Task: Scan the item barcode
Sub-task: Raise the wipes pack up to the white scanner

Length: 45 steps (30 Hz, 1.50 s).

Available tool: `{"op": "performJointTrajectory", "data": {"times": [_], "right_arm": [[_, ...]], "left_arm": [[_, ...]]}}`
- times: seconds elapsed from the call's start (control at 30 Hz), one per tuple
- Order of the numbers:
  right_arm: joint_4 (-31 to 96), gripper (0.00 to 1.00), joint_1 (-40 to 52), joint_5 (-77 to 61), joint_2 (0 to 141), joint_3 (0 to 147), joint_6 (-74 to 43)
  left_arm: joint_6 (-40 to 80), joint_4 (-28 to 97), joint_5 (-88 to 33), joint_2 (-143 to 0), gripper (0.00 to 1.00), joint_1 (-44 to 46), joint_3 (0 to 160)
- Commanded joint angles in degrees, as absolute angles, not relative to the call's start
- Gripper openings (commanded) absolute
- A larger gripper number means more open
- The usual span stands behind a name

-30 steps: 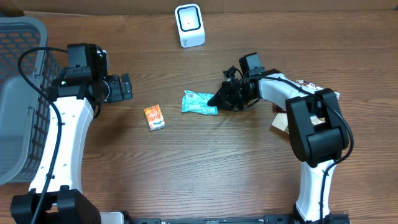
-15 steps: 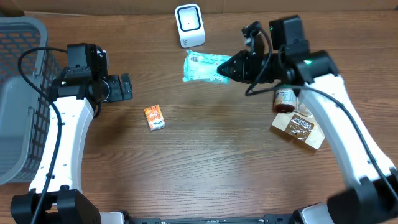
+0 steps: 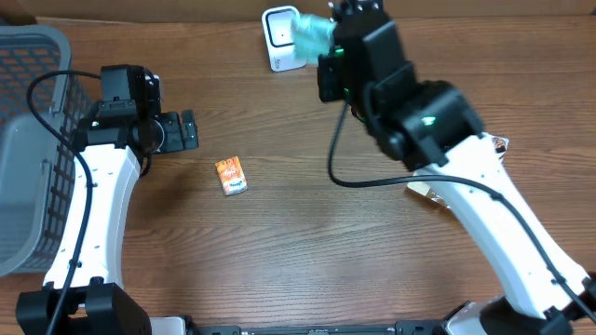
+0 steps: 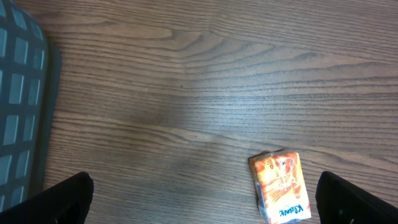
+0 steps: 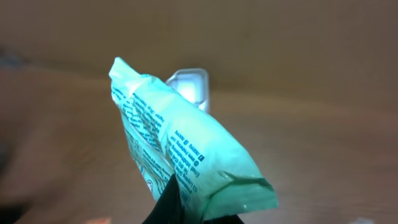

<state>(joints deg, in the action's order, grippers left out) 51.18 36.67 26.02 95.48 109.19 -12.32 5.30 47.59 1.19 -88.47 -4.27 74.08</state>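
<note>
The right gripper [image 5: 193, 214] is pinched shut on the lower end of the teal packet [image 5: 180, 149], its dark fingers meeting at the crimped seam. The packet is a soft, puffy plastic pouch in pale green. It has rows of small dark print down one face and sealed, flattened ends, and it tilts up and to the left. No barcode can be made out on the face shown. Just behind it stands the white scanner [image 5: 189, 84], blurred.

From overhead, the near half of the table [image 3: 307, 251] is bare wood between the two arm bases. Past that, left of centre, a small orange carton [image 3: 231, 175] lies flat. The left gripper [image 3: 190, 130] hangs just beyond it with its jaws spread wide and nothing between them. A grey basket [image 3: 37, 56] fills the far left corner. At the far edge, the packet is held aloft just beside the scanner's right side.
</note>
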Motion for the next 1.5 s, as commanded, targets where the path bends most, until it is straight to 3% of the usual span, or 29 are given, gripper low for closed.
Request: {"op": "performJointTrajectory", "data": {"times": [0.0, 0.37, 0.47, 0.77, 1.47], "right_arm": [[44.42, 0.04, 39.48, 49.98, 102.37, 110.65, 0.78], [0.47, 0.04, 38.74, 53.87, 125.47, 110.65, 40.93], [-7.51, 0.04, 38.06, 51.42, 129.23, 110.65, 46.89], [-11.75, 0.04, 33.50, 35.81, 136.42, 110.63, 49.78], [-16.16, 0.04, 31.48, 35.53, 141.14, 110.63, 52.86]], "left_arm": [[3.62, 47.59, 1.69, -88.86, 0.99, -4.49, 74.04], [3.62, 47.59, 1.69, -88.86, 1.00, -4.49, 74.04], [3.62, 47.59, 1.69, -88.86, 1.00, -4.49, 74.04], [3.62, 47.59, 1.69, -88.86, 1.00, -4.49, 74.04], [3.62, 47.59, 1.69, -88.86, 1.00, -4.49, 74.04]]}}
